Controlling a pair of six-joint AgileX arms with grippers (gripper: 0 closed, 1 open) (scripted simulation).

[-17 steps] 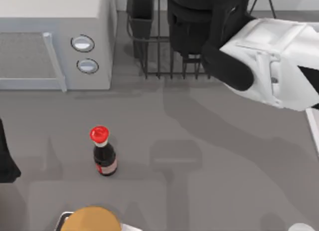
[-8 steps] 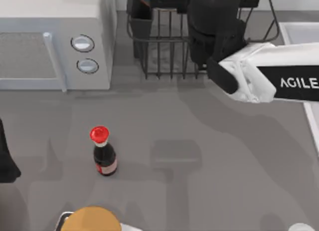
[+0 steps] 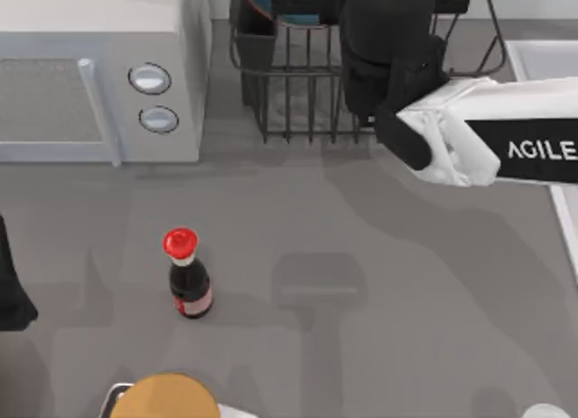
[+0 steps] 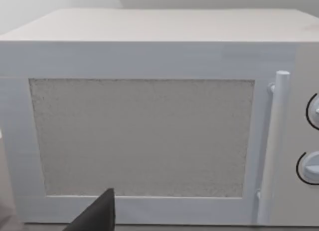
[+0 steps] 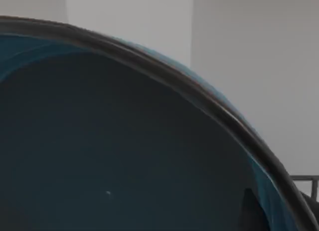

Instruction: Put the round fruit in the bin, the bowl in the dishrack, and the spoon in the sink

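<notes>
My right arm (image 3: 506,147) reaches over the dishrack (image 3: 298,84) at the counter's (image 3: 361,255) back; I cannot tell my right hand's grip. The bowl (image 3: 284,3), blue with a thin dark rim, sits in the rack. Left arm (image 3: 11,283) parked at the left edge.

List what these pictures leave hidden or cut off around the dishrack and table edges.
- Right gripper: in the top view, hidden under the right arm's dark wrist above the dishrack.
- Bowl: top view's upper edge and the arm cut it; how it sits in the rack is unclear.
- Orange-yellow round thing: cut by the top view's bottom edge.
- Sink: mostly cut off by the top view's right edge, partly behind the right arm.
</notes>
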